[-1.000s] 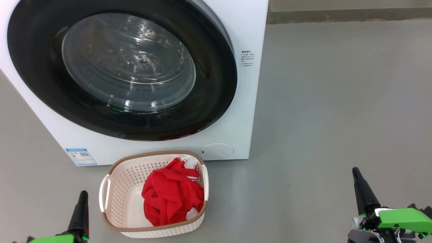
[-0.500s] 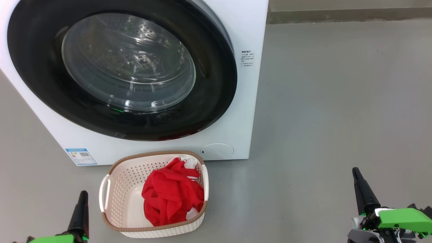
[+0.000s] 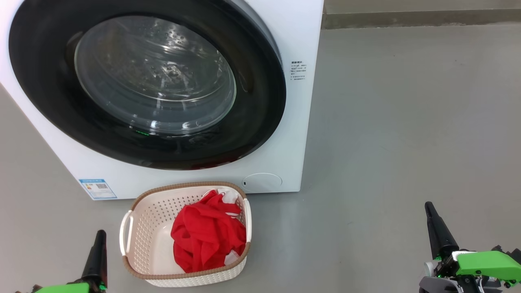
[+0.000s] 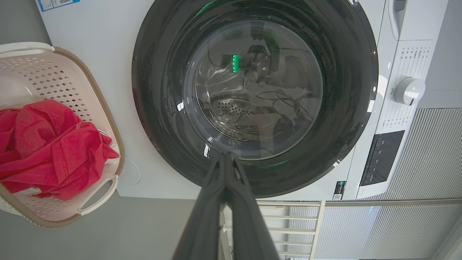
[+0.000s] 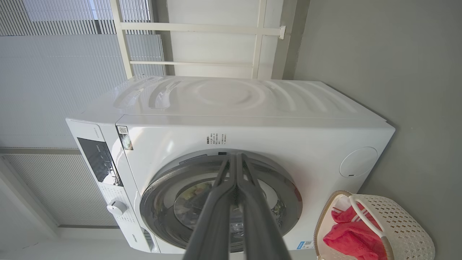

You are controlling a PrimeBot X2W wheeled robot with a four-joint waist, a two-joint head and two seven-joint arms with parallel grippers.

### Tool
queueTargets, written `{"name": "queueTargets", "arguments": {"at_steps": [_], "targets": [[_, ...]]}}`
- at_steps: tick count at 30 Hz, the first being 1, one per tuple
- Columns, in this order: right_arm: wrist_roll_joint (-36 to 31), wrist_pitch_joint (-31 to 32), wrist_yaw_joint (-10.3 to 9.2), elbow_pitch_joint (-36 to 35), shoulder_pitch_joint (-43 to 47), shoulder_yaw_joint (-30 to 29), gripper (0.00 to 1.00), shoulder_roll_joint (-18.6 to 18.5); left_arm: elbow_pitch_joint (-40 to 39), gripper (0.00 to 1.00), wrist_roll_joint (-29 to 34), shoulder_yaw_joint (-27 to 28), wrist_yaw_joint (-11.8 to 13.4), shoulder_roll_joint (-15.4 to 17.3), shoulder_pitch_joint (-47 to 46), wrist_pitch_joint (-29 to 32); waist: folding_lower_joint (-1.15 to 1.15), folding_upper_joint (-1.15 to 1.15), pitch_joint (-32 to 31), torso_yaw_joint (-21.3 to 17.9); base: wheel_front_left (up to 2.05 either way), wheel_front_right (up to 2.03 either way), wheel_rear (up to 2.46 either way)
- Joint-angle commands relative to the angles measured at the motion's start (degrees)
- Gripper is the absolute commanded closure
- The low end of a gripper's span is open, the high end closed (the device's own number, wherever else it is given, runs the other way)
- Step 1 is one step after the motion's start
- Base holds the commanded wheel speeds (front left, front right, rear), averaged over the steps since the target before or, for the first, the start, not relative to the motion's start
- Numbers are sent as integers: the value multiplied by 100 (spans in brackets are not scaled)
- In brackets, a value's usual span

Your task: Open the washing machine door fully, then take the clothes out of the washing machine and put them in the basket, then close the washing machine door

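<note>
Already placed: clothes (image 3: pixel 207 238) lie heaped in the basket (image 3: pixel 140 228), on the floor (image 3: pixel 386 122) just before the washing machine (image 3: pixel 295 122).
Door: washing machine door (image 3: pixel 260 93) sits flush, seemingly closed.
Claws: left claw (image 4: pixel 226 159) and right claw (image 5: pixel 236 159) pinched together, empty, well back.
Risk: if not pressed fully home, door may swing out over the basket.

The washing machine (image 3: pixel 297 36) is white with a blue sticker (image 3: pixel 97 188). Its door (image 3: pixel 260 122) has a shiny black ring round clear glass. The clothes (image 3: pixel 203 236) are bright red with white bits. The basket (image 3: pixel 146 219) is cream, dotted with holes, with a brown rim. The floor (image 3: pixel 407 122) is grey. My left claw (image 3: pixel 99 236) and right claw (image 3: pixel 429 207) are black and green.
</note>
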Motion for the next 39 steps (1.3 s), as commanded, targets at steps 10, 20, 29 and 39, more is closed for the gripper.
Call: {"name": "queueTargets", "arguments": {"at_steps": [10,20,29,39], "targets": [[65,44,9,-175,-59,132,100,-17,-155,100,-21,188,-18,109,-216,40,0,0,0,0,0,0,0],[65,43,9,-175,-59,132,100,-17,-155,100,-21,188,-18,109,-216,40,0,0,0,0,0,0,0],[65,43,9,-175,-59,133,100,-17,-155,100,-21,188,-18,109,-216,40,0,0,0,0,0,0,0],[65,43,9,-175,-59,133,100,-17,-155,100,-21,188,-18,109,-216,40,0,0,0,0,0,0,0]]}}
